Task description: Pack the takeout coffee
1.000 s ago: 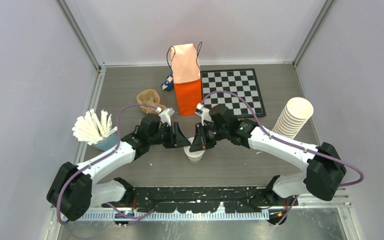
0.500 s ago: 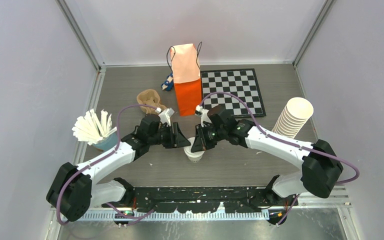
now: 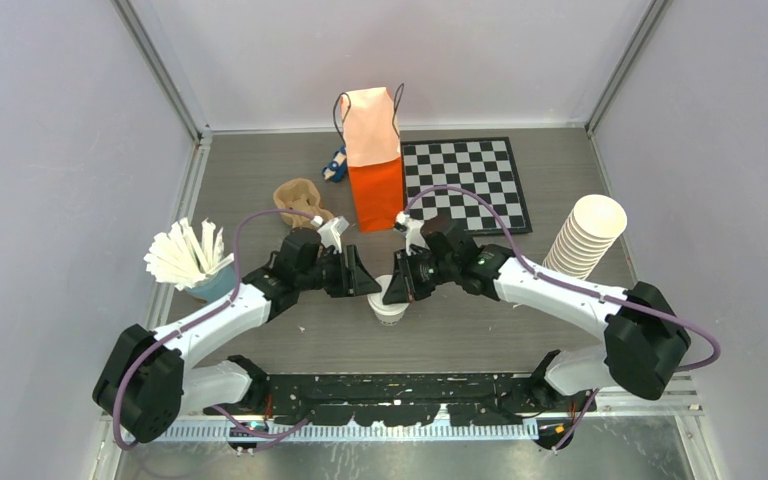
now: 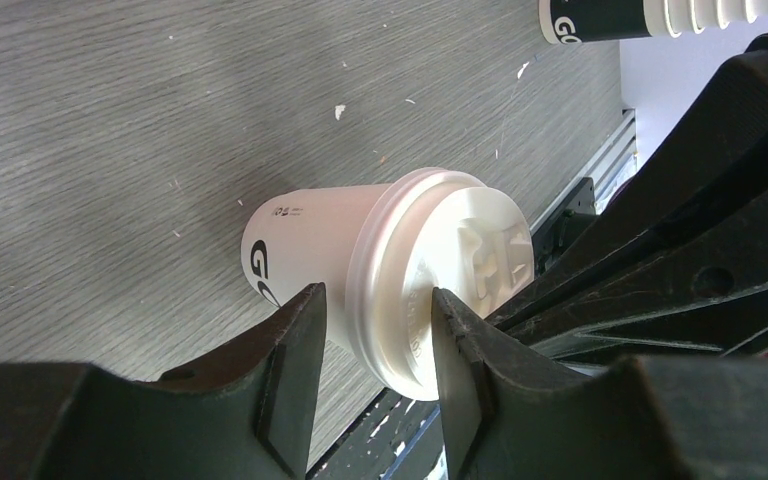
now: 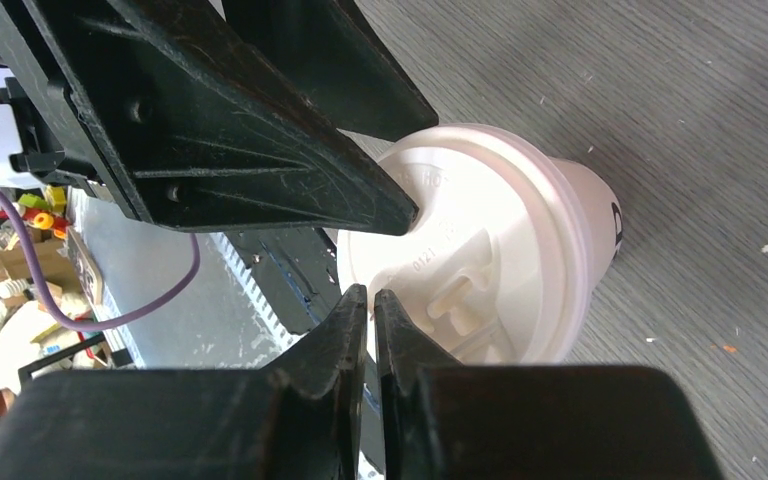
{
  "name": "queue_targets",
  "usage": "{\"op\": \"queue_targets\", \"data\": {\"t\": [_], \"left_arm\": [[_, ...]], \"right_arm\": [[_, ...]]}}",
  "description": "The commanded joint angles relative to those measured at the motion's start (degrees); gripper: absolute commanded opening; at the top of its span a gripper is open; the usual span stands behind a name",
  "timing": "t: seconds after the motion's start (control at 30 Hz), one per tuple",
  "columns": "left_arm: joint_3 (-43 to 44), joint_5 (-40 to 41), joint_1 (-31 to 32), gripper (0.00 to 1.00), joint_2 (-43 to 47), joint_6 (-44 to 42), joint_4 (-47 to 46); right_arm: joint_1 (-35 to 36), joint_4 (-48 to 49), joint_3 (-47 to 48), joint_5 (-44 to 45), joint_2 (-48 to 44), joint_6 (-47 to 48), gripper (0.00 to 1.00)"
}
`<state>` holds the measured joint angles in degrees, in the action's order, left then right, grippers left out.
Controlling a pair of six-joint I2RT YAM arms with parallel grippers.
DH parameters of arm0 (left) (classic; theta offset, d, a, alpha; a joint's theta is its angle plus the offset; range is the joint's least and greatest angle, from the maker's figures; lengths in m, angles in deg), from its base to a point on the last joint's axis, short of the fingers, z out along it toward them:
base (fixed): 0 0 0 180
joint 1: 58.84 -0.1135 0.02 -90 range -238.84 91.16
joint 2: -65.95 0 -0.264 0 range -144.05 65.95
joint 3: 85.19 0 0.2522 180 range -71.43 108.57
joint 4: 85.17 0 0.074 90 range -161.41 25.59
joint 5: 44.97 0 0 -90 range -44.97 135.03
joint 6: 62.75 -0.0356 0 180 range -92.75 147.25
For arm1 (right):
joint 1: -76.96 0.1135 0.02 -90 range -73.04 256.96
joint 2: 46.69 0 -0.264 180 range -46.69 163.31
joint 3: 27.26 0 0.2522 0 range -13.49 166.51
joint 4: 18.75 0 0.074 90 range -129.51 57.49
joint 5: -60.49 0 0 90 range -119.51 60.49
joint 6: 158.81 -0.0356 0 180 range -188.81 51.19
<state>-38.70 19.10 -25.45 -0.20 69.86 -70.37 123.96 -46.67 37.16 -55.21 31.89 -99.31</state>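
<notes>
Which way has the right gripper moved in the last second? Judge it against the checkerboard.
Yes, slightly: the right gripper has drawn back from the checkerboard, downward in the top view; its shut tips stay on the takeout coffee.

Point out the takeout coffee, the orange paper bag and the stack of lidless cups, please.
takeout coffee [image 4: 390,250]: left wrist view, on the lid's side rim.
orange paper bag [image 3: 376,192]: top external view, on its orange lower face.
stack of lidless cups [image 3: 579,247]: top external view, on the stacked rims, halfway up.
</notes>
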Motion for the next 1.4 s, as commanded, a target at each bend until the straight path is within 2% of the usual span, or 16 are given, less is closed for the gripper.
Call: {"op": "queue_targets", "data": {"t": [0.0, 0.93, 1.23, 1.37], "left_arm": [[-1.04, 1.87, 0.15, 0.44, -0.54, -1.84, 1.75], [-1.28, 2.71, 0.18, 0.41, -2.04, -2.24, 2.39], [-0.8, 2.36, 0.23, 0.41, -2.67, -2.26, 2.59], [-0.29, 1.76, 0.26, 0.41, -2.67, -2.22, 2.51]], "right_arm": [[-0.16, -2.19, -4.97, 2.43, 0.23, 1.33, 0.14], [-0.16, 4.49, -16.34, 8.02, -1.97, -2.19, 0.17], [-0.18, 4.51, -15.01, 7.24, -1.85, -2.95, 0.17], [-0.16, 1.45, -9.56, 5.75, -3.1, -2.74, 0.18]]}}
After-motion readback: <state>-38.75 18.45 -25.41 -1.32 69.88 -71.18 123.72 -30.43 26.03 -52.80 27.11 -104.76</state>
